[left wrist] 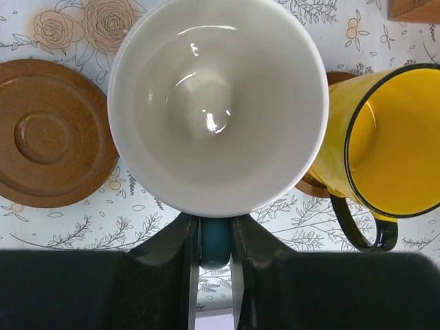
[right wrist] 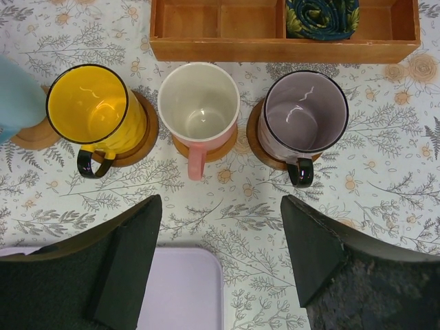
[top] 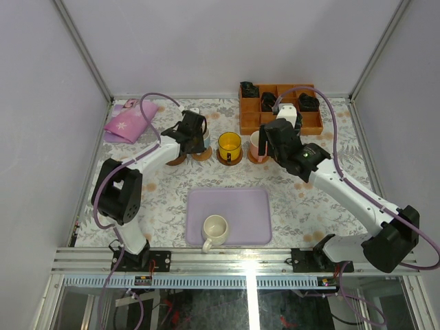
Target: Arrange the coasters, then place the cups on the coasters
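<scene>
— Our left claw (left wrist: 215,242) pinches the glossy blue cup (left wrist: 216,103) by its handle; the tan coaster (right wrist: 29,136) beneath is mostly hidden.
— Our right claw (right wrist: 220,206) gapes empty before the pink cup (right wrist: 199,103); the grooved wooden coaster (left wrist: 48,134) lies bare.

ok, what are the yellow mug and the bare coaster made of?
The yellow mug looks like glazed ceramic, possibly enamelled metal: glossy, with highlights inside and a dark rim. The bare coaster looks like wood, matte brown with concentric rings; grain is too faint to rule out a composite.
</scene>
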`<state>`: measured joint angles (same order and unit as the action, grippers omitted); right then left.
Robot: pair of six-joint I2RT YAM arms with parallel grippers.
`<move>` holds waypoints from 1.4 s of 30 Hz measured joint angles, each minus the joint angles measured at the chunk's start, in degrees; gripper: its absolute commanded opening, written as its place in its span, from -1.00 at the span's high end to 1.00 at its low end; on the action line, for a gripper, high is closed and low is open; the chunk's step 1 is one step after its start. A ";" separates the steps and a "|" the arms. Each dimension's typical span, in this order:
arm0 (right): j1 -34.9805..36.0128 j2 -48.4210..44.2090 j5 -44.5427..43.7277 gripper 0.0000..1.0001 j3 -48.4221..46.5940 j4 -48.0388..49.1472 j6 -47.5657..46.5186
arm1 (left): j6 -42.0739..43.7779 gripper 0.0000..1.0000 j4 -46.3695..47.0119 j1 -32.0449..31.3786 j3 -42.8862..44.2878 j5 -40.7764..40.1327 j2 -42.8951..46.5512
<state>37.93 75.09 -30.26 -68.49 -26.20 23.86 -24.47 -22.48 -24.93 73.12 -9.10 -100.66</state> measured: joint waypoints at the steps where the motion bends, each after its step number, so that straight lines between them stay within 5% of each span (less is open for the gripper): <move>1: -0.04 0.09 0.02 -0.54 0.00 0.00 0.00 | -0.26 1.00 0.02 0.07 0.17 0.00 -0.15; 42: -0.50 4.92 7.43 -0.49 -0.13 0.26 -0.09 | -3.39 1.00 0.79 0.26 -4.42 1.05 1.20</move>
<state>37.43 80.01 -22.83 -68.62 -25.93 23.77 -27.86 -21.69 -24.67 68.71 -8.05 -99.46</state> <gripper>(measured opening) 0.750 0.164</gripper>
